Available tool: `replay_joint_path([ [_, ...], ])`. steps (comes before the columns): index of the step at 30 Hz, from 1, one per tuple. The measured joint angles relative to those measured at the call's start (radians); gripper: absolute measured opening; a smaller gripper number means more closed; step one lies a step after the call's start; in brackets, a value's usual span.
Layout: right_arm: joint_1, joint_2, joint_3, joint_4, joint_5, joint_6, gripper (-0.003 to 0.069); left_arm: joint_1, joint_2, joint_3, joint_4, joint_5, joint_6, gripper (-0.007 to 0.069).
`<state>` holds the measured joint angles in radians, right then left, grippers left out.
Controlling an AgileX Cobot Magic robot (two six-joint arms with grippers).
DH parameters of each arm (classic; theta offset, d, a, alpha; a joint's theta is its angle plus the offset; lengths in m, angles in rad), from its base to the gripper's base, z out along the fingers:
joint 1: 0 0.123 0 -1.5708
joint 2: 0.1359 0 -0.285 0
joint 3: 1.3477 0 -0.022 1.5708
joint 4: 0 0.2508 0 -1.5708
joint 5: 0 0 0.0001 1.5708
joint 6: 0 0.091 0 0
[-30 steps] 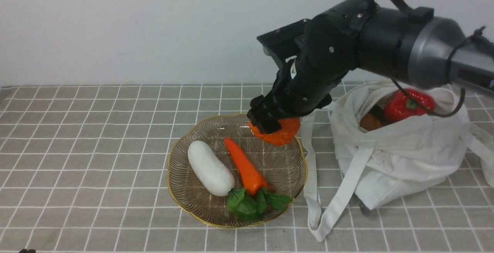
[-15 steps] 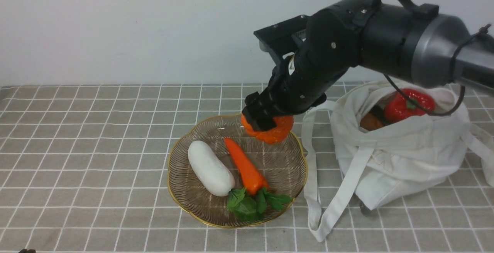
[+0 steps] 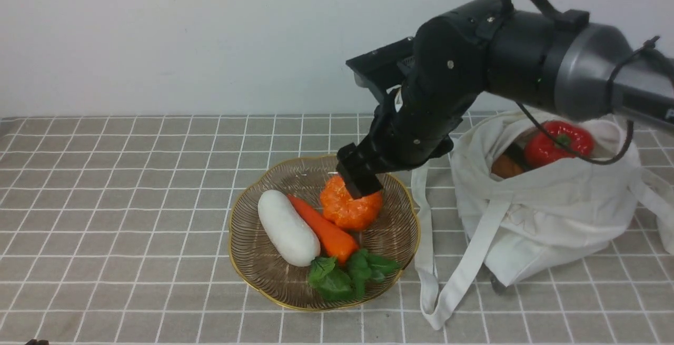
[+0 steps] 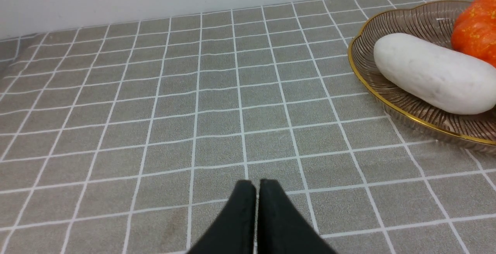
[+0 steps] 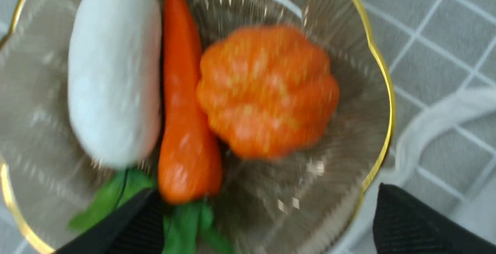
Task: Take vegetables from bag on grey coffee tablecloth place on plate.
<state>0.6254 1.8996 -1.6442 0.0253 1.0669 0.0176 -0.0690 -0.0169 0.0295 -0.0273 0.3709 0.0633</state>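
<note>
The orange pumpkin (image 3: 351, 209) lies in the ribbed glass plate (image 3: 263, 279), beside the carrot; it also shows in the right wrist view (image 5: 267, 91) and the left wrist view (image 4: 476, 33). My right gripper (image 3: 360, 181) is open just above the pumpkin, holding nothing; its fingertips (image 5: 403, 215) stand wide apart over the plate (image 5: 381, 102). The red bell pepper (image 3: 558, 142) sits in the mouth of the white bag (image 3: 547, 213) at the right. My left gripper (image 4: 254, 186) is shut and empty, low over the tablecloth (image 4: 155, 102), left of the plate (image 4: 387, 99).
A white radish (image 3: 287, 229) and a carrot with green leaves (image 3: 324, 232) also lie in the plate. The bag's long straps (image 3: 434, 260) trail on the tablecloth (image 3: 131, 203) by the plate's right rim. A brown item (image 3: 505, 166) shows inside the bag. A white wall stands behind.
My right gripper stayed open over the plate. The pumpkin dropped into the plate against the carrot, which shifted toward the radish. The left gripper did not move.
</note>
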Motion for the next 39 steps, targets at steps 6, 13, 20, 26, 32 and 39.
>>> replay_joint_path([
  [6,0.0,-0.215,-0.057,0.001,0.169,-0.11,0.0676,0.0,0.0,0.0,0.0,0.0,0.0,-0.0005],
  [13,0.0,-0.481,-0.063,0.008,0.191,-0.06,0.0629,0.0,0.0,0.0,0.0,0.0,0.0,-0.0005],
  [20,0.0,-0.764,0.025,-0.039,0.199,0.074,0.0396,0.0,0.0,0.0,0.0,0.0,0.0,-0.0005],
  [26,0.0,-1.126,0.309,-0.12,0.171,0.133,0.0022,0.0,0.0,0.0,0.0,0.0,0.0,-0.0005],
  [32,0.0,-1.411,0.66,-0.077,-0.156,0.168,-0.0015,0.0,0.0,0.0,0.0,0.0,0.0,-0.0005],
  [39,0.0,-1.555,0.843,-0.002,-0.361,0.169,-0.0015,0.0,0.0,0.0,0.0,0.0,0.0,-0.0005],
])
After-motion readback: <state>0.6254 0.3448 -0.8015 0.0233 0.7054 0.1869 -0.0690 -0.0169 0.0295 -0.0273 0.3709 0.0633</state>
